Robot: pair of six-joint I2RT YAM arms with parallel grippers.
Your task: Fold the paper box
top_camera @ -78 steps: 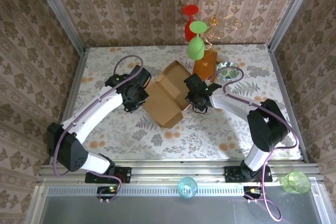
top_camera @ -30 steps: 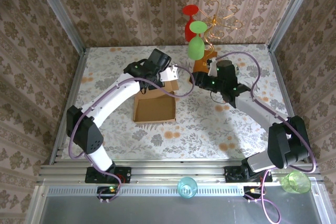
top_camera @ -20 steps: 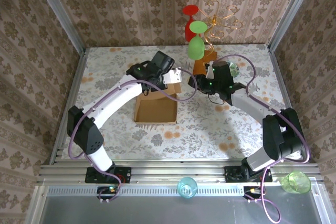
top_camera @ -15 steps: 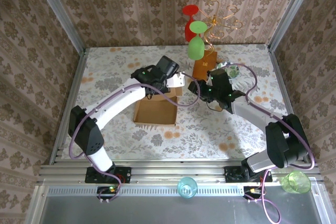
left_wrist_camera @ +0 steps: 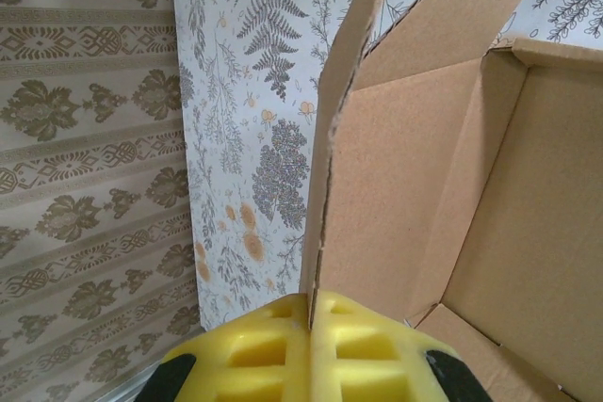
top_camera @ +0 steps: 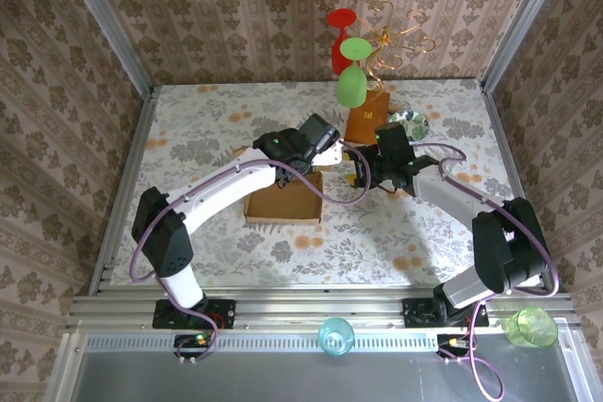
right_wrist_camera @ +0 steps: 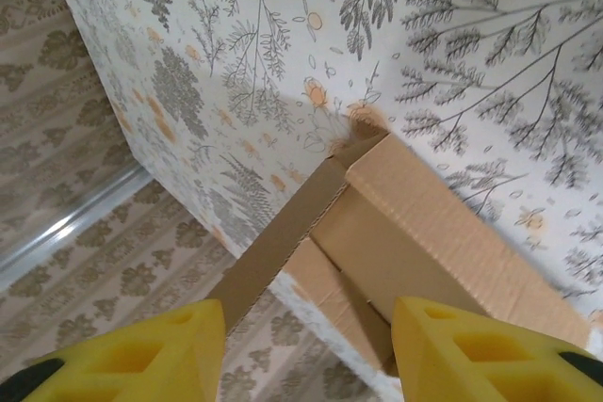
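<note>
Where the top external camera looks down, the paper box (top_camera: 283,199) lies near the middle of the bench (top_camera: 179,129), a little toward its left edge, as a shallow open tray. The left gripper (top_camera: 314,165) sits over the box's far right corner, and the right gripper (top_camera: 362,174) is just beside that corner on the right-edge side; finger spacing is not readable from this height. Toward the far edge stands an orange-brown wooden block (top_camera: 367,121) carrying a gold wire stand (top_camera: 396,35), with a red glass (top_camera: 341,18) and one green glass (top_camera: 350,88) hung on it. A small bowl (top_camera: 411,124) sits just right of the block. Left wrist view: the yellow fingers (left_wrist_camera: 247,355) are pressed together on the edge of an upright cardboard wall of the box (left_wrist_camera: 415,185), which rises from between them. The box interior opens to the right, with patterned bench cover to the left. Right wrist view: the yellow fingers (right_wrist_camera: 151,355) stand wide apart. A flap edge of the box (right_wrist_camera: 415,233) runs diagonally down into the gap, its lower end meeting the pad at the frame's lower left. I cannot tell whether it bears on that pad.
</note>
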